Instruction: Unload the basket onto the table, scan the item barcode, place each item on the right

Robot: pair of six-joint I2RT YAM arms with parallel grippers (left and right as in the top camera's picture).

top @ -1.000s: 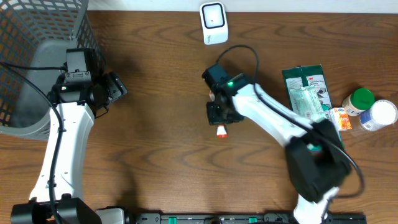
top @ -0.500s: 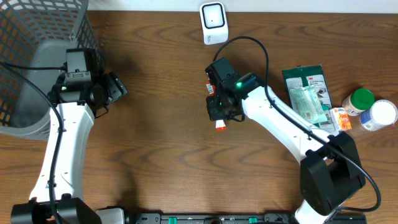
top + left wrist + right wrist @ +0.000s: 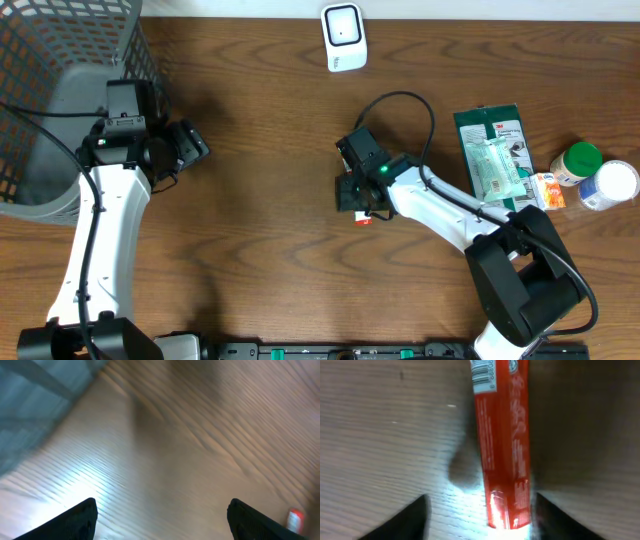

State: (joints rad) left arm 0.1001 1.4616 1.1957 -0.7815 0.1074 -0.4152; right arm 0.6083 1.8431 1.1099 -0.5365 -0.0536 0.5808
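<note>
**Overhead:** the right gripper [image 3: 356, 195] is low over the table with only the end of the red tube [image 3: 363, 218] poking out past its jaws. The white barcode scanner [image 3: 343, 38] stands well apart from those jaws, so the scan looks not yet done. The left gripper [image 3: 188, 147] is well off, just beside the wire basket [image 3: 60, 60], but starting to move.

**Left wrist:** the 2 left fingers [image 3: 75, 520] are spread wide with nothing but bare wood between them. A red speck of the tube shows beyond 1 fingertip, outside the jaws.

**Right wrist:** the jaws are spread, not pinching, with 1 of the right fingers [image 3: 412, 515] on each side.
- The tube lies flat on the wood between them and runs away from the fingertips.
- The barcode label [image 3: 482, 372] is at the far end, face up.
- There is a clear gap on 1 side. The other side is too close to tell whether it touches.

My guess is the tube is laid down for a fresh grip that turns the code toward the scanner.
</note>
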